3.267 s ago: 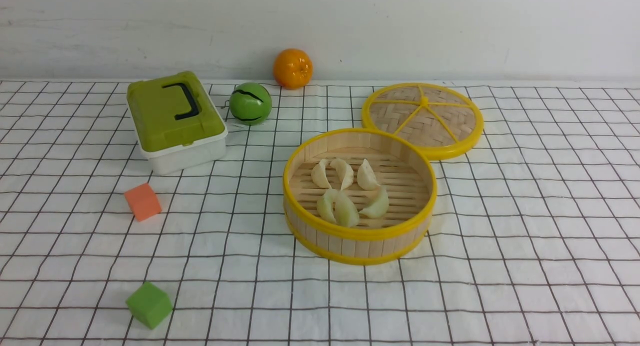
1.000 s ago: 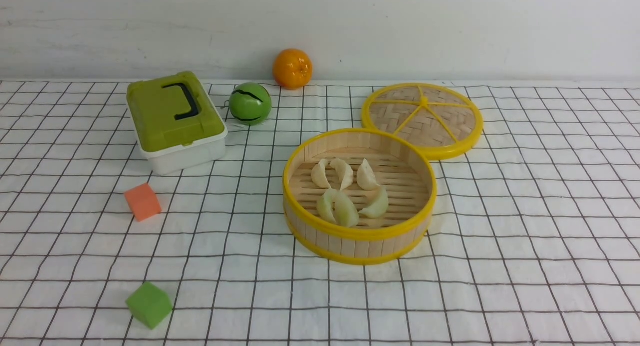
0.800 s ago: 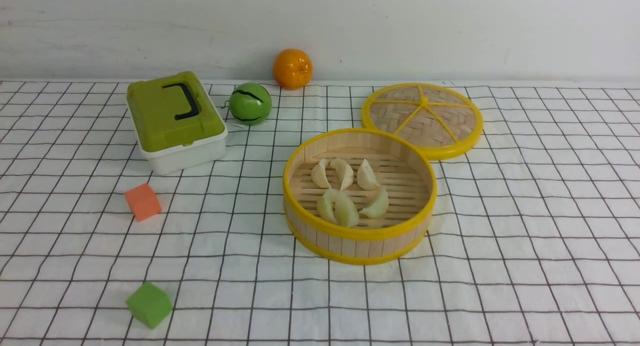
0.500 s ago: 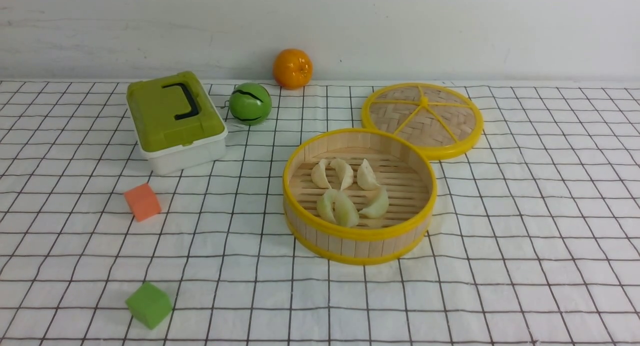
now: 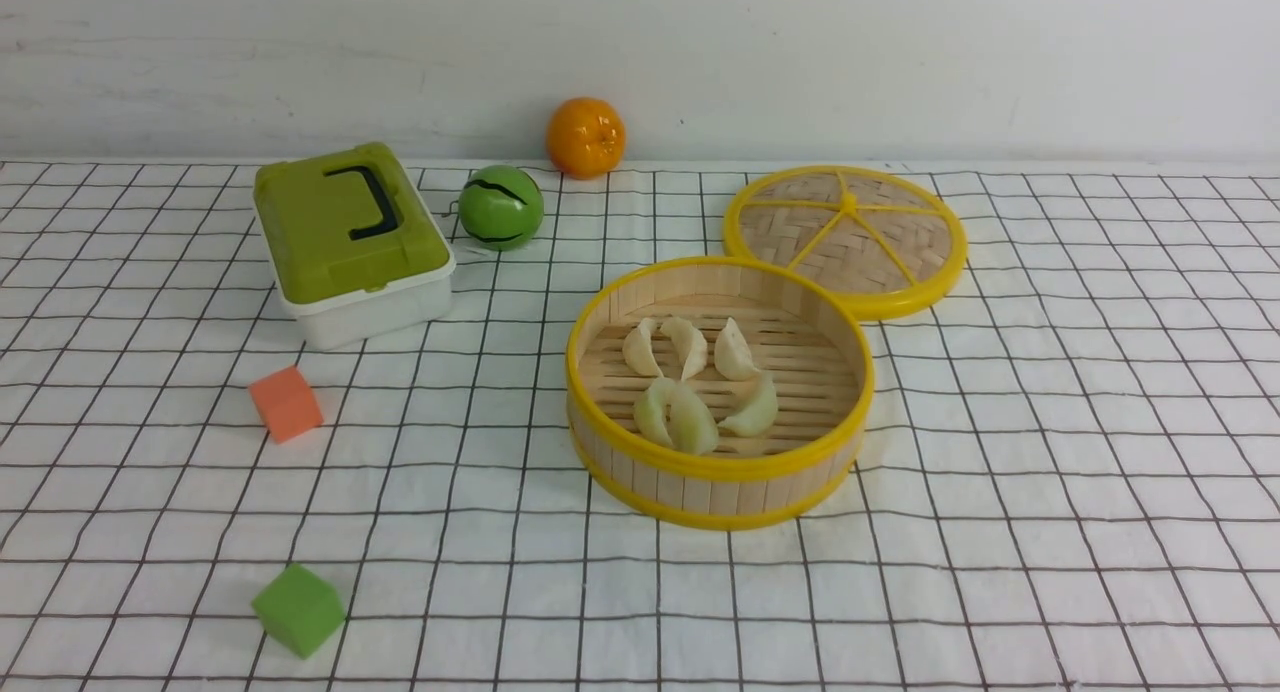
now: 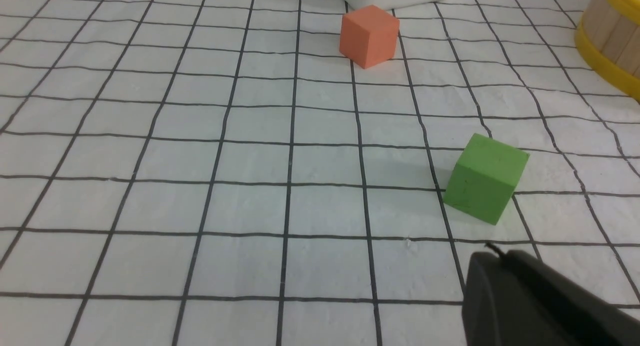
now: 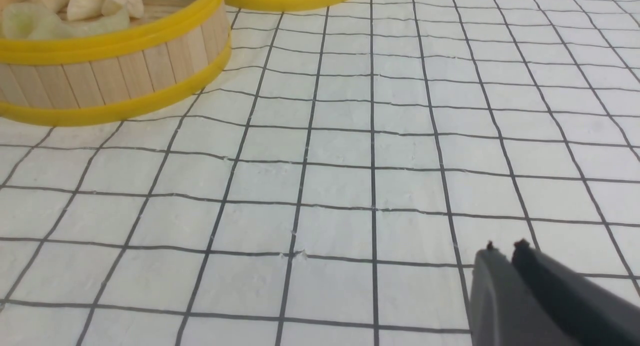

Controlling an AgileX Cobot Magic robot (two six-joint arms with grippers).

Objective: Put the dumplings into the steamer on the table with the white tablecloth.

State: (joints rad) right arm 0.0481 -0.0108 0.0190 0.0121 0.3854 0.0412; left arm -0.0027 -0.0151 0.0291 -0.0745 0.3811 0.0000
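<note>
The steamer (image 5: 720,467), a round bamboo basket with yellow rims, stands right of centre on the white gridded tablecloth (image 5: 1000,472). Several dumplings (image 5: 700,382), cream-white and pale green, lie together on its slatted floor. Neither gripper shows in the front view. In the left wrist view my left gripper (image 6: 492,253) is shut and empty, low over the cloth near a green cube (image 6: 482,186). In the right wrist view my right gripper (image 7: 505,248) is shut with its tips a hair apart and nothing in it. It is well away from the steamer (image 7: 100,76) and the dumplings (image 7: 85,1).
The woven lid (image 5: 845,237) lies flat behind the steamer. A green-lidded white box (image 5: 350,237), a green ball (image 5: 501,207) and an orange (image 5: 585,137) sit at the back left. An orange cube (image 5: 286,403) and the green cube (image 5: 298,609) lie at the front left.
</note>
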